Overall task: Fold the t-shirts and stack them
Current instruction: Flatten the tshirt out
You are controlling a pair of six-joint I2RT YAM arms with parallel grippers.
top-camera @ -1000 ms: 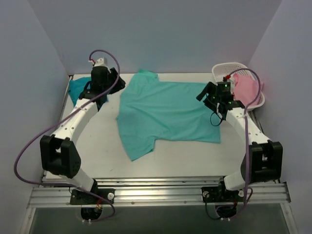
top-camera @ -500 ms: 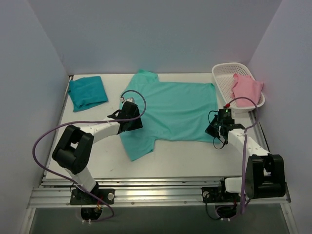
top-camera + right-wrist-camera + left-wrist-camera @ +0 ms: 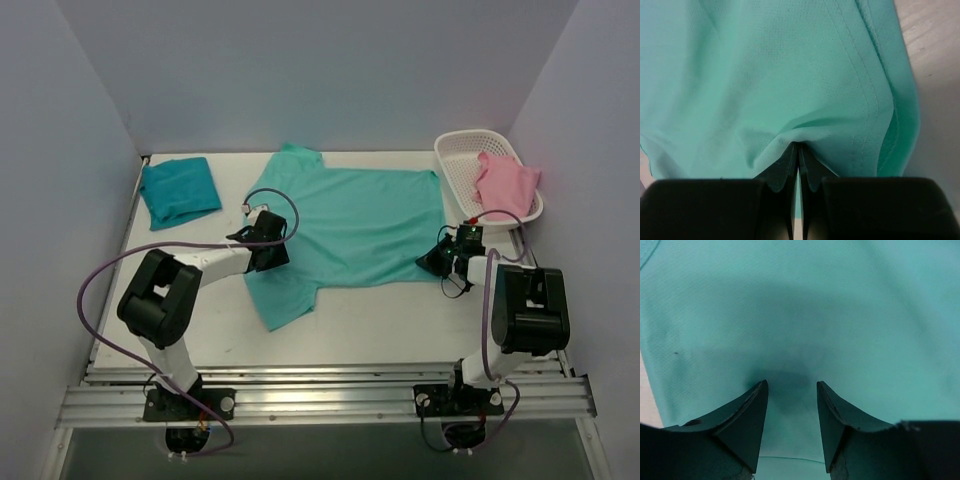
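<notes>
Evidently the mint t-shirt (image 3: 350,225) lies spread flat in the middle of the surface (image 3: 380,320) so each arm can take one end for a fold. The right claw (image 3: 798,150) is pinched tight on a puckered bit of hem at the right end, and the left claw (image 3: 792,390) sits low over the cloth between the sleeves, jaws moderately apart with nothing gripped yet. The folded teal t-shirt (image 3: 180,190) waits in the far left corner, probably as the base of the stack, well apart from the white basket (image 3: 455,165) with its pink cloth (image 3: 505,180)
</notes>
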